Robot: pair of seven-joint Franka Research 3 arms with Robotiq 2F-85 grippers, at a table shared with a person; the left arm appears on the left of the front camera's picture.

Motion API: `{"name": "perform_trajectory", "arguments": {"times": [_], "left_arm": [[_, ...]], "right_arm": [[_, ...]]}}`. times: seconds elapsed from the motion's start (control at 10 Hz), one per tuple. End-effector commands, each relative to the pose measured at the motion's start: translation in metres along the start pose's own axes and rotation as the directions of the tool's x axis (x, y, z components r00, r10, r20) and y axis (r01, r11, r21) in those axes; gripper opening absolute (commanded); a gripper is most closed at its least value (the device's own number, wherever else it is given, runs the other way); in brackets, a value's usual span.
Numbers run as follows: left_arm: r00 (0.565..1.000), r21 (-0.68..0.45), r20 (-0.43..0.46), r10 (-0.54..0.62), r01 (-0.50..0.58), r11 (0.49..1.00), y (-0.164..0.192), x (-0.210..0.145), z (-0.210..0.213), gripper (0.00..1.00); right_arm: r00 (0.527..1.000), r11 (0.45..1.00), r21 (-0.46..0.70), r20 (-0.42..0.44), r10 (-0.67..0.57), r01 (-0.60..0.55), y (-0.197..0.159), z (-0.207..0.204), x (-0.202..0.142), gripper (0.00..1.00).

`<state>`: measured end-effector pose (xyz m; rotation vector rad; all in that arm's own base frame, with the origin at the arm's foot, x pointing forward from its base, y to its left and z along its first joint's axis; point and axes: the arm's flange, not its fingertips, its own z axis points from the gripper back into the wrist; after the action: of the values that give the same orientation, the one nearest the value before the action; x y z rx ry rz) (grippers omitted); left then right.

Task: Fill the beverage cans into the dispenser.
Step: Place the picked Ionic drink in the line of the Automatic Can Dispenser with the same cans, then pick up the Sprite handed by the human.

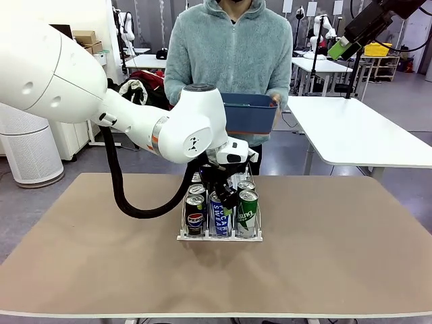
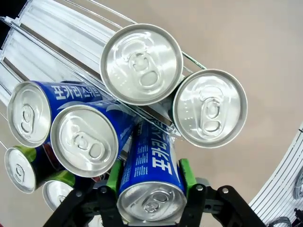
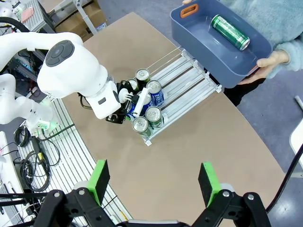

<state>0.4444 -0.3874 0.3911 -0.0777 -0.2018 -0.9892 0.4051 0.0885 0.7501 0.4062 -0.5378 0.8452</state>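
Observation:
The dispenser [image 1: 202, 237] stands mid-table, and its front holds a black Pepsi can [image 1: 194, 217], a blue Pocari Sweat can [image 1: 219, 217] and a green can [image 1: 247, 214], with more cans behind them. My left gripper [image 1: 226, 192] reaches down into the middle lane. In the left wrist view its green pads [image 2: 113, 176] press both sides of a tilted blue Pocari Sweat can [image 2: 151, 165] among several silver-topped cans. My right gripper [image 3: 154, 187] hangs high above the table, open and empty. The dispenser's far lanes [image 3: 189, 80] are bare.
A person at the far side holds a dark-blue bin [image 3: 208, 52] over the table's edge with one green can [image 3: 230, 32] lying in it. Their hand [image 3: 272, 59] grips the bin's side. Bare tabletop [image 1: 337, 256] lies around the dispenser.

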Motion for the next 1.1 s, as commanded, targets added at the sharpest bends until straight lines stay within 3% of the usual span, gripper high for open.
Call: {"name": "perform_trajectory", "arguments": {"times": [0.0, 0.1, 0.3, 0.4, 0.5, 1.0], "left_arm": [[1.000, 0.027, 0.009, 0.029, -0.029, 0.999, -0.004, -0.001, 0.013, 0.77], [0.999, 0.063, 0.015, 0.042, -0.043, 0.997, -0.005, -0.003, 0.027, 0.93], [0.998, 0.113, 0.032, 0.059, -0.063, 0.992, -0.014, -0.008, 0.045, 1.00], [0.997, 0.127, 0.050, 0.059, -0.065, 0.990, -0.020, -0.007, 0.050, 1.00], [0.998, 0.063, 0.039, 0.045, -0.048, 0.997, -0.005, 0.001, 0.041, 1.00], [0.998, 0.075, 0.033, 0.056, -0.058, 0.995, -0.008, 0.002, 0.039, 1.00]], "right_arm": [[1.000, 1.000, 0.005, -0.002, 0.000, 0.000, 0.000, -0.001, -0.001, 1.00], [1.000, 1.000, 0.005, -0.002, 0.000, 0.000, 0.000, -0.001, -0.001, 1.00], [1.000, 1.000, 0.005, -0.002, 0.000, 0.000, 0.000, -0.001, -0.001, 1.00], [1.000, 1.000, 0.005, -0.002, 0.000, 0.000, 0.000, -0.001, -0.001, 1.00], [1.000, 1.000, 0.005, -0.002, 0.000, 0.000, 0.000, -0.001, -0.001, 1.00], [1.000, 1.000, 0.005, -0.002, 0.000, 0.000, 0.000, -0.001, -0.001, 1.00]]}}
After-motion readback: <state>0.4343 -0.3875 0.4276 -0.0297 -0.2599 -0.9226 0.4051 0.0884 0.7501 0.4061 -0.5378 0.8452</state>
